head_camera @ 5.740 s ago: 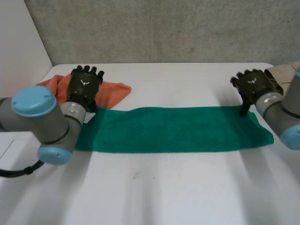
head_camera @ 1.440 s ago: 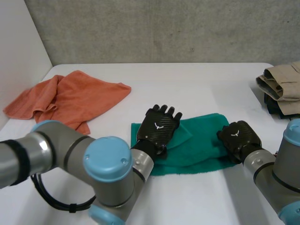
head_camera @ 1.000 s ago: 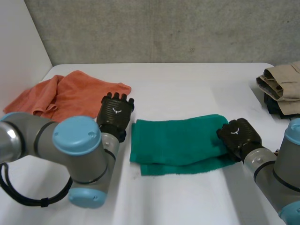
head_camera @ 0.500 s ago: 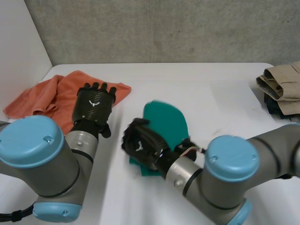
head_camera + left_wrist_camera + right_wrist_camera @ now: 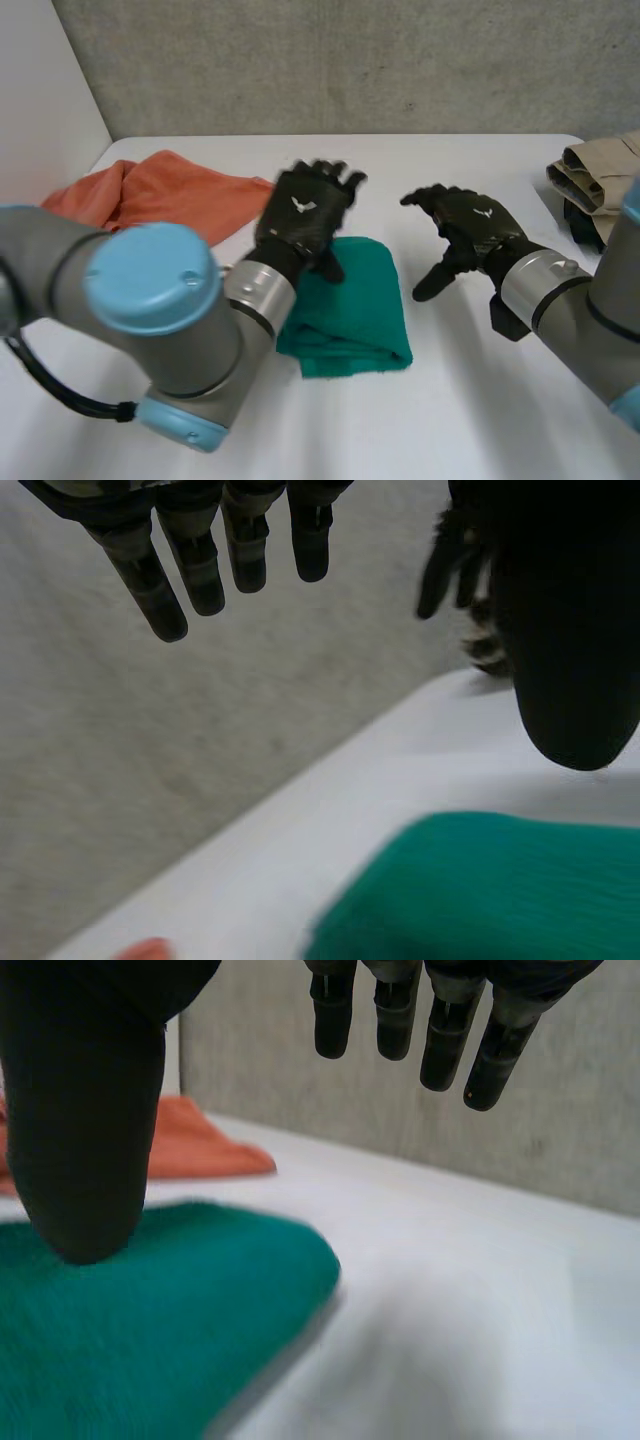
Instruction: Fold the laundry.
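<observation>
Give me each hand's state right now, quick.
Left hand: open, holding nothing, at the folded green towel.
Right hand: open, holding nothing.

We see the green towel (image 5: 350, 310) as fuzzy, matt terry cloth, and the orange cloth (image 5: 160, 195) as thinner and smoother. The left hand (image 5: 305, 215) and right hand (image 5: 475, 225) have a woven-looking, slightly shiny black shell. The table (image 5: 450, 420) is smooth matt white, and the wall (image 5: 350, 60) looks rough, like concrete.
</observation>
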Motion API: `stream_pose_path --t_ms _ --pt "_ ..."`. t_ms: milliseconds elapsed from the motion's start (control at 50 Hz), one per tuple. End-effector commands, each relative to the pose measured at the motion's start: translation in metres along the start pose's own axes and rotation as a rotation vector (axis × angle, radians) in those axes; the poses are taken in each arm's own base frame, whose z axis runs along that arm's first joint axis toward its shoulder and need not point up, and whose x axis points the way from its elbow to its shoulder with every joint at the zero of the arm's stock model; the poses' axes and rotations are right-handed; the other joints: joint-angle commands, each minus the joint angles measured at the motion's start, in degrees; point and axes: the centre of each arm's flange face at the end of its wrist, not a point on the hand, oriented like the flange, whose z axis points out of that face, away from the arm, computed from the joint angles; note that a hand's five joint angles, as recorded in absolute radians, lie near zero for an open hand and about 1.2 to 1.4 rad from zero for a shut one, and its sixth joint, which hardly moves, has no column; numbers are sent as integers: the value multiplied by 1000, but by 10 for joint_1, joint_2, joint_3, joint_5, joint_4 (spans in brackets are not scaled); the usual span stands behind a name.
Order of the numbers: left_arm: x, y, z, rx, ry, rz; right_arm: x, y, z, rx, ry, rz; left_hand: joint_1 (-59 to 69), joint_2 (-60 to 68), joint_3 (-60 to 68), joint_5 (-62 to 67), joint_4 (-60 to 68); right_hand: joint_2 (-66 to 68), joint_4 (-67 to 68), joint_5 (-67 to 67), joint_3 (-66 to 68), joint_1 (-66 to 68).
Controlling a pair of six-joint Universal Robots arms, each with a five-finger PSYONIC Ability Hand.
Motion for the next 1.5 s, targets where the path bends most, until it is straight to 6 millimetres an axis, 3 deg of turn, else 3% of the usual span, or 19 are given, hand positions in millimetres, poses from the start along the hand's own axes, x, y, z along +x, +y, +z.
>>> stream_pose_path --t_ms 20,100,220,360,420,520,540,620,660,780,940,1000,1060,1240,1420,1500 --pt "4 45 7 -213 -33 27 10 15 32 -102 5 -73 15 7 4 1 8 -26 -34 -36 -23 -13" --pt "-4 57 3 -290 -92 102 2 24 43 -155 -23 -72 15 7 4 1 8 -26 -34 -36 -23 -13" --pt "-11 71 -4 -359 -104 181 -40 51 53 -227 -134 -124 12 4 0 -2 4 -26 -34 -36 -23 -13" --pt "-8 76 -9 -379 -87 186 -36 76 69 -276 -124 -238 8 0 -3 -5 1 -26 -34 -36 -23 -13" --pt "-11 73 -7 -369 -94 187 -36 74 70 -269 -96 -279 10 2 -1 -4 3 -26 -34 -36 -23 -13" --pt "-17 50 -2 -306 -104 180 -37 45 59 -199 -56 -360 15 7 4 1 8 -26 -34 -36 -23 -13" --pt "-22 31 1 -249 -103 173 -37 38 56 -183 -51 -363 25 17 14 11 18 -26 -34 -36 -23 -13" --pt "-38 -13 2 -124 -51 155 -39 19 37 -129 -42 -364 39 31 27 25 31 -26 -34 -36 -23 -13" --pt "-42 -25 1 -88 -7 150 -40 18 30 -114 -43 -364 39 31 27 25 31 -26 -34 -36 -23 -13" --pt "-35 -57 -20 -25 260 121 -52 40 -4 -51 -82 -396 35 27 24 22 28 -26 -34 -36 -23 -13" --pt "-24 -66 -41 -63 450 74 -76 92 -23 -5 -171 -427 27 19 16 13 19 -26 -34 -36 -23 -13" --pt "-25 -70 -43 -52 447 77 -77 110 -16 -23 -176 -450 23 15 12 10 16 -26 -34 -36 -23 -13" --pt "-25 -70 -43 -50 445 78 -76 116 -11 -24 -175 -474 22 14 11 8 14 -26 -34 -36 -23 -13" --pt "-25 -66 -44 -62 447 74 -77 114 14 92 -161 -513 17 9 5 3 9 -26 -34 -36 -23 -13" --pt "-25 -66 -43 -54 444 76 -79 124 33 95 -161 -561 17 9 5 3 9 -26 -34 -36 -23 -13" --pt "-26 -66 -42 -54 443 75 -80 115 41 129 -156 -564 15 7 4 1 8 80 73 70 84 93"
